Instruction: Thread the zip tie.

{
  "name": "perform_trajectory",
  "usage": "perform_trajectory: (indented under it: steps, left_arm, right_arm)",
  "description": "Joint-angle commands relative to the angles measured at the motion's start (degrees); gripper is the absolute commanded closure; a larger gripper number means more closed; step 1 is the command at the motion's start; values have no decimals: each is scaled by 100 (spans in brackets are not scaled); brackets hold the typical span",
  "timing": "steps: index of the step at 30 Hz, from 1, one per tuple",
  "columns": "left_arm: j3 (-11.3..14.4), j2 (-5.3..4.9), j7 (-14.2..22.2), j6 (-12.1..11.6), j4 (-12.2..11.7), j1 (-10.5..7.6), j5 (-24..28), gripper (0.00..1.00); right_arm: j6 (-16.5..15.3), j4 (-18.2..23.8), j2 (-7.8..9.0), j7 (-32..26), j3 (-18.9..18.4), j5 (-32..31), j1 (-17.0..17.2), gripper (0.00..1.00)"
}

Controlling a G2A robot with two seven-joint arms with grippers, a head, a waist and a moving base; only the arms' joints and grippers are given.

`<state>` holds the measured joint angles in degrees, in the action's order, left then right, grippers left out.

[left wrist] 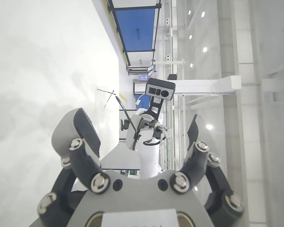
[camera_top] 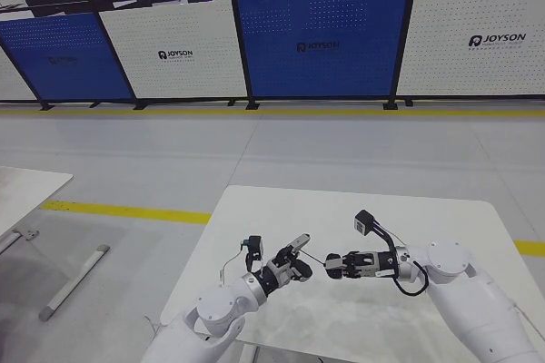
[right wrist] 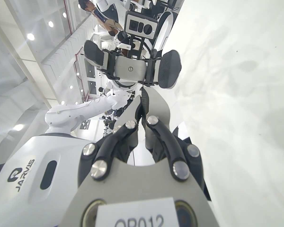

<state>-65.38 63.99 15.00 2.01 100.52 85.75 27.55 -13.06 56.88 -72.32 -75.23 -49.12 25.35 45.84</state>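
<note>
The right fingers [right wrist: 156, 105] are pinched shut on a thin black zip tie [left wrist: 124, 112], whose free end pokes toward the left fingers [left wrist: 85, 128]. Those are spread wide and hold nothing. Both sets sit near each other at the lower centre of the top view, over the white desk [camera_top: 345, 209].

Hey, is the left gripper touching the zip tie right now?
Apart. The left wrist view shows the zip tie between the spread fingers of the left gripper, with clear gaps to both.
</note>
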Motion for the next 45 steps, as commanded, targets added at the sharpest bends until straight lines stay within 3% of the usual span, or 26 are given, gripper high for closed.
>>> perform_trajectory:
  steps: [1,7,11,13,19,23,25,26,28,32,45]
  left_arm:
    - [0,-2,9,13,0,-2,-12,0]
    - [40,2,-13,25,-28,-17,-120,0]
    - [132,23,-139,-180,-84,-40,-345,0]
    - [141,30,-162,-226,-98,-38,-360,51]
    - [104,21,-9,-277,-87,11,-394,80]
    - [62,4,195,-175,-84,13,-406,92]
    - [44,1,260,-147,-84,11,-378,93]
    - [37,0,291,-144,-83,11,-366,98]
    - [21,-4,354,-132,-82,12,-338,95]
    - [0,-8,433,-136,-84,10,-327,100]
    - [-34,-16,527,-241,-59,61,-370,100]
  right_arm:
    - [0,0,0,0,0,0,0,100]
    - [0,0,0,0,0,0,0,100]
    - [0,0,0,0,0,0,0,100]
    - [0,0,0,0,0,0,0,100]
    - [0,0,0,0,0,0,0,100]
    - [0,0,0,0,0,0,0,100]
    - [0,0,0,0,0,0,0,100]
    - [0,0,0,0,0,0,0,100]
    - [0,0,0,0,0,0,0,100]
    - [0,0,0,0,0,0,0,100]
    - [0,0,0,0,0,0,0,100]
